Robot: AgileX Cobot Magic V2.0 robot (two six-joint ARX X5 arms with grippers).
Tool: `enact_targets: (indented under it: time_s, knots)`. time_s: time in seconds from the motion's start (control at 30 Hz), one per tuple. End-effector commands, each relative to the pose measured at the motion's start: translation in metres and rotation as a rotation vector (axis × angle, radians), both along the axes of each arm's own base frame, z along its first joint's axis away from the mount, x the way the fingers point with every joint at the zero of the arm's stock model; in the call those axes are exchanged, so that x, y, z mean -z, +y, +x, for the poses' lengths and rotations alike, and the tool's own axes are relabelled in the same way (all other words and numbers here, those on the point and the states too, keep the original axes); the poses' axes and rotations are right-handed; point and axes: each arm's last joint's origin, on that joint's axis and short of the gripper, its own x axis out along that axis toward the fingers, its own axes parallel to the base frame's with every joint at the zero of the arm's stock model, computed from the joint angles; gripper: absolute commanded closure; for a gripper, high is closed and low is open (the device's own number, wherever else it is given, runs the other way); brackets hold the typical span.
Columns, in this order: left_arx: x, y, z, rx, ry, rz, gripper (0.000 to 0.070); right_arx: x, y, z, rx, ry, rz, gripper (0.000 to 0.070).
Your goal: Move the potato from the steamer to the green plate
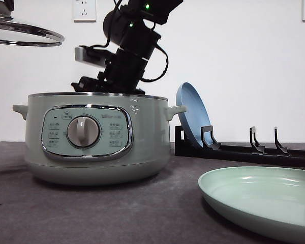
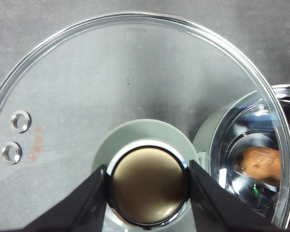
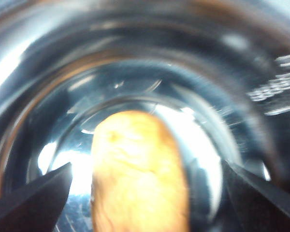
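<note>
The green plate (image 1: 259, 201) lies nearest the front camera, bare, at the right of the table and well apart from the steamer (image 1: 94, 140). The reach-in step is judged to be in hand: the right arm is lowered into the open pot from above. In the right wrist view the right gripper (image 3: 145, 193) is seen spread wide, its 2 fingers set to either side of the potato (image 3: 137, 174) with gaps on both sides, so nothing is yet held. The potato rests on the shiny pot floor. Next, a little more descent and a closing of the fingers across the potato's narrow width would be called for. The glass lid (image 2: 130, 92) is kept raised off to the side, its knob (image 2: 147, 186) clamped by the left gripper (image 2: 147, 193).
</note>
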Motion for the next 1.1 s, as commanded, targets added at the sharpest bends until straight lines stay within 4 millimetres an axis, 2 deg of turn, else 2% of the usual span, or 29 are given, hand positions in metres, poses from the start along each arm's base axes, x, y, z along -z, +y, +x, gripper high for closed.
enact_targets:
  time_s: [0.0,0.1,0.17,0.27,0.37,0.57,0.8,1.07]
  knots:
    - [-0.015,0.000,-0.005,-0.006,-0.086,-0.010,0.0700,0.004,0.007,0.001,-0.019,-0.007,0.002,0.0214]
    - [-0.015,0.000,-0.005,-0.006,-0.085,-0.010,0.0700,0.005,0.006,0.001,-0.010,0.004,-0.001,0.0429]
    - [-0.015,0.000,-0.005,-0.006,-0.085,-0.010,0.0700,0.005,0.005,0.002,0.006,0.016,-0.001,0.0503]
    - [-0.015,0.000,-0.005,-0.006,-0.084,-0.010,0.0700,0.003,0.005,0.002,0.019,0.013,0.011,0.0507]
    - [-0.015,0.000,-0.005,-0.006,-0.082,-0.010,0.0700,-0.011,0.005,0.002,0.019,-0.009,0.031,0.0507]
    - [-0.015,0.000,-0.005,-0.006,-0.078,-0.010,0.0700,-0.064,-0.005,-0.009,0.027,-0.041,0.048,0.0507]
    - [-0.015,0.000,-0.005,-0.006,-0.077,-0.010,0.0700,-0.128,-0.037,-0.039,0.105,-0.031,-0.001,0.0507]
    - [-0.014,0.001,-0.005,-0.007,-0.075,-0.009,0.0700,-0.192,-0.089,-0.089,0.257,-0.094,-0.065,0.0507]
